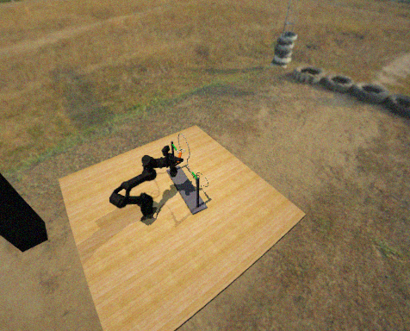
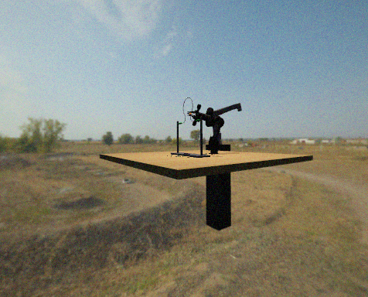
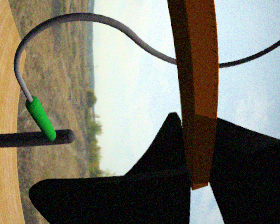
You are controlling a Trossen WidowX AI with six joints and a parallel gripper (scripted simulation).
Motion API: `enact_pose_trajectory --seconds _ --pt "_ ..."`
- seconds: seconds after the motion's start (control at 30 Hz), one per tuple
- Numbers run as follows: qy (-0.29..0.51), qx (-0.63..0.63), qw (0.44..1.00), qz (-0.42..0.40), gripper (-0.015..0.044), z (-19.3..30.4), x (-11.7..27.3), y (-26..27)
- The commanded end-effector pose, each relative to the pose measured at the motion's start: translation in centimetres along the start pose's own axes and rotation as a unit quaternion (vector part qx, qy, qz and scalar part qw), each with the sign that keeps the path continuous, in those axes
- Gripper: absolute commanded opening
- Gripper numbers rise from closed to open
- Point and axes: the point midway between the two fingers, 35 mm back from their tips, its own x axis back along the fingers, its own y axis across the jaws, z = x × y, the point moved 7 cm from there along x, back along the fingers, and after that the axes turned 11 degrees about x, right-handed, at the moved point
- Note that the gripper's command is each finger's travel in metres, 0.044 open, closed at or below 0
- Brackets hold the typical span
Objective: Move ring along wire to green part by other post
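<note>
The orange handle (image 1: 179, 154) (image 2: 190, 114) (image 3: 200, 90) is held between the closed fingers of my gripper (image 1: 181, 160) (image 3: 181, 118), up beside the wire. The ring is too small to make out clearly in the top and exterior views and is outside the wrist view, so its clearance from the wire cannot be told. The thin grey wire (image 2: 183, 105) (image 3: 75, 16) arches up and passes behind the handle in the wrist view. One green part (image 1: 195, 175) (image 3: 41, 118) sits by the near post (image 1: 197, 193). The other green part (image 1: 174, 147) is by the far post, close to the gripper.
Both posts stand on a dark base plate (image 1: 195, 206) on the wooden table (image 1: 157, 271) (image 2: 141, 162). The arm reaches over from its base beside the plate. The wire's loop rises close to the gripper. A black pillar (image 2: 218, 200) stands under the table.
</note>
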Motion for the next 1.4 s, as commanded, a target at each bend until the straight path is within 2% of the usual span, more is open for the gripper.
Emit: enact_pose_trajectory --seconds 0.0,0.97,1.37 --pt "0.002 -0.031 0.999 -0.024 -0.015 -0.1 0.2 0.8" --pt "-0.005 -0.221 0.958 -0.181 -0.015 -2.5 1.9 4.9" --pt "-0.04 -0.355 0.898 -0.258 -0.015 -4.6 2.9 7.6"
